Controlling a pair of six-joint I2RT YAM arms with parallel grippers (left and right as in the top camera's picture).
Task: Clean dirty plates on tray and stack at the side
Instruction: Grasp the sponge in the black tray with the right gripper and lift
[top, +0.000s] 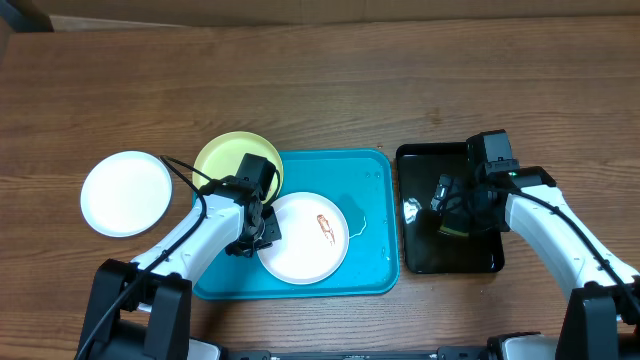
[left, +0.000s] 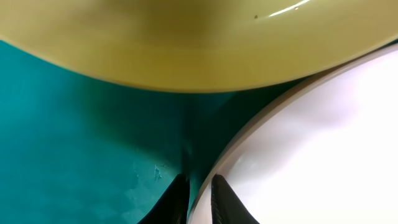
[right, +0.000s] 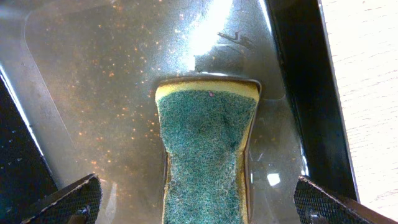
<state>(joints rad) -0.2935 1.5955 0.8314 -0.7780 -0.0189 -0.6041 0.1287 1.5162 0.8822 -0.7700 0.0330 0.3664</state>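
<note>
L gripper pinches left rim of white plate, mid turquoise tray; red-brown smear on its face. Lime plate overlaps tray's far-left corner. Clean white plate on table, left of tray. R gripper wide open over sponge, black tray.

Blurred green plate, glaring black tray

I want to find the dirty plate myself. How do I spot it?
Find the big blue tray in the middle of the wooden table. On it lies a white plate, beside a green plate at the tray's corner. Only this one shows a reddish-brown smear; the other white plate sits off the tray, looking clean.
</note>
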